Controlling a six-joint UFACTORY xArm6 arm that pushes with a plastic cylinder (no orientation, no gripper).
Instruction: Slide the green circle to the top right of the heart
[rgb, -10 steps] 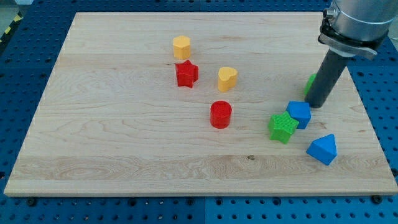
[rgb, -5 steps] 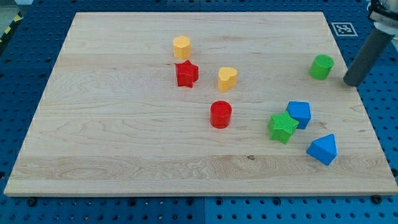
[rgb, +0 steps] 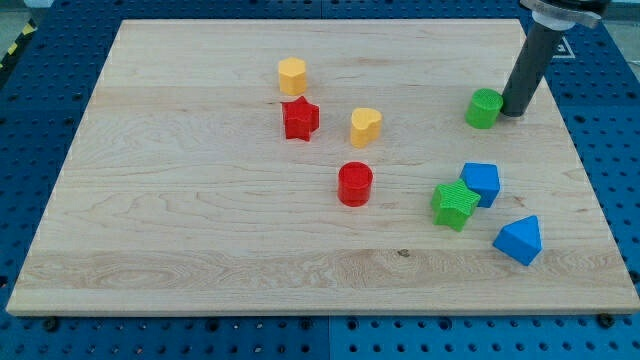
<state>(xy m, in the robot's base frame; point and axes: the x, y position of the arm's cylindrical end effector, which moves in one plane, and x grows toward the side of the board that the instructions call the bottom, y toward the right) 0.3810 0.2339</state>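
My tip is a bare rod with no fingers to open or close, and it touches the right side of the green circle. That circle sits near the board's right edge, well to the right of the yellow heart.

Board layout, tip parked on the circle's right side

My tip sits right up against the view's right of the green circle, well right of the yellow heart. Red star is left of the heart, yellow hexagon above the star, red cylinder below the heart. Green star touches the blue cube; blue triangle is lower right.
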